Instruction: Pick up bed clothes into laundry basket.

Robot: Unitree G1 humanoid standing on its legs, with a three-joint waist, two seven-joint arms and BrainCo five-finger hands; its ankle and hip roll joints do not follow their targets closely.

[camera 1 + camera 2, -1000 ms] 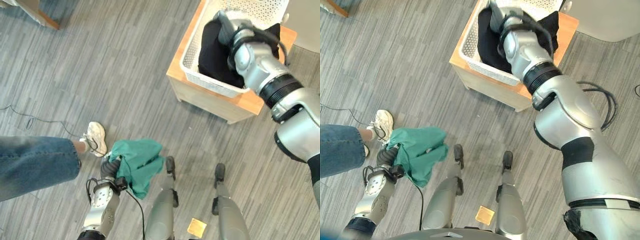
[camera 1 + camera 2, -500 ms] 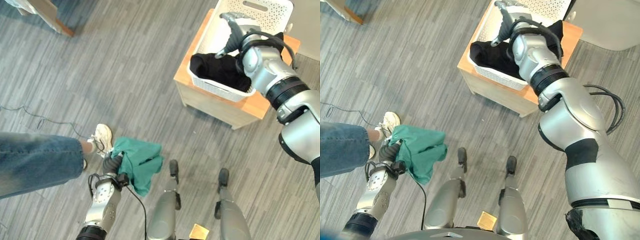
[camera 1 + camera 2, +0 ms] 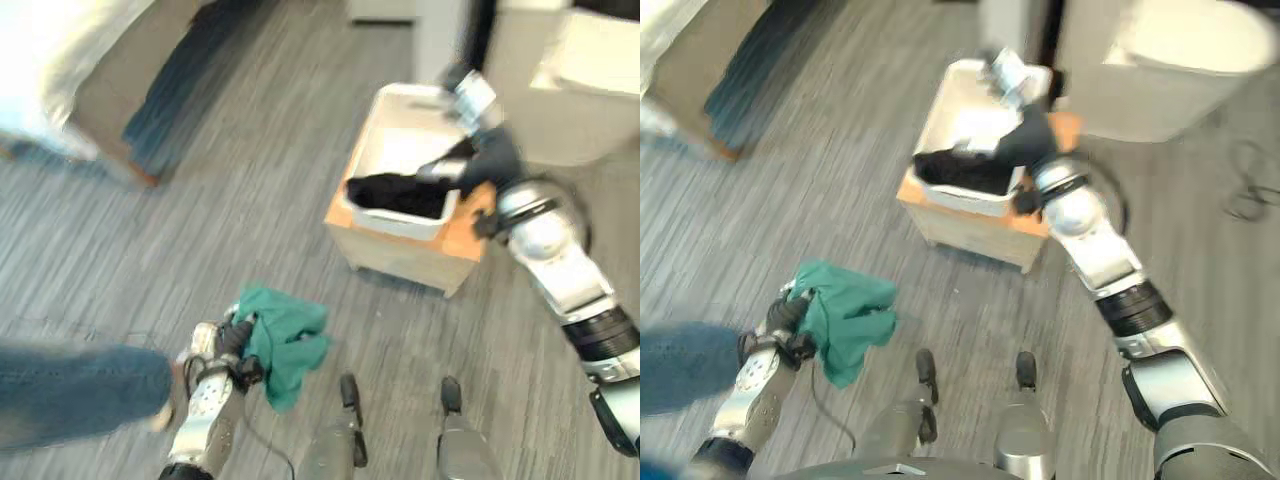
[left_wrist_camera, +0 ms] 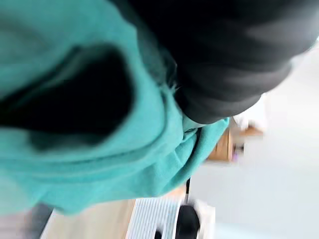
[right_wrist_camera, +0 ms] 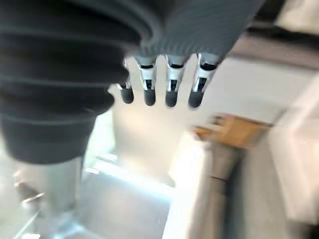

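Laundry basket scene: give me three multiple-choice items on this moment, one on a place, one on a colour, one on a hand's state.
1. Where does the white laundry basket stand?
A. on the floor by the bed
B. on a low wooden stand
C. on a chair

2. What colour is the cloth at the left hand?
A. green
B. red
C. yellow

3. How is the right hand in its own wrist view?
A. shut on the black garment
B. curled into a fist
C. fingers straight, holding nothing

Answers:
1 B: the wooden stand shows under the basket.
2 A: the cloth is green in both eye views.
3 C: the fingers point straight out, and the black garment lies in the basket.
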